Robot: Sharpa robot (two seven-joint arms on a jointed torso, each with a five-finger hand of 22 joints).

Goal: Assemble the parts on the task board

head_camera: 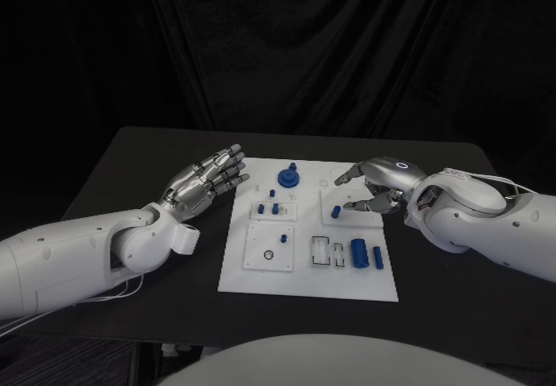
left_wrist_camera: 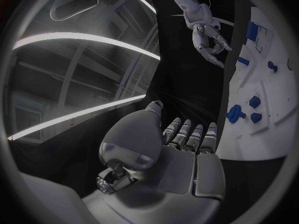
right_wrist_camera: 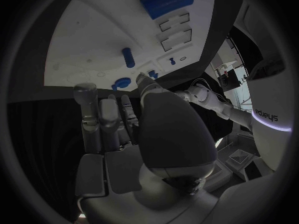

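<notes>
The white task board [head_camera: 348,281] lies in the middle of the black table. On it stand a blue gear-like piece [head_camera: 288,174], several small blue pegs [head_camera: 269,209], a lone blue peg [head_camera: 337,212] and a larger blue cylinder [head_camera: 361,252] beside a thin blue pin [head_camera: 379,256]. My right hand [head_camera: 377,186] hovers over the board's far right part, fingers spread and curved down, its tips just right of the lone peg [right_wrist_camera: 128,57], holding nothing. My left hand [head_camera: 209,183] floats left of the board [left_wrist_camera: 249,134], fingers stretched out flat and empty.
The board has raised white sub-plates with rectangular slots [head_camera: 325,251] and a round hole [head_camera: 269,255]. Bare black table [head_camera: 151,161] surrounds the board on all sides. A dark curtain hangs behind the table.
</notes>
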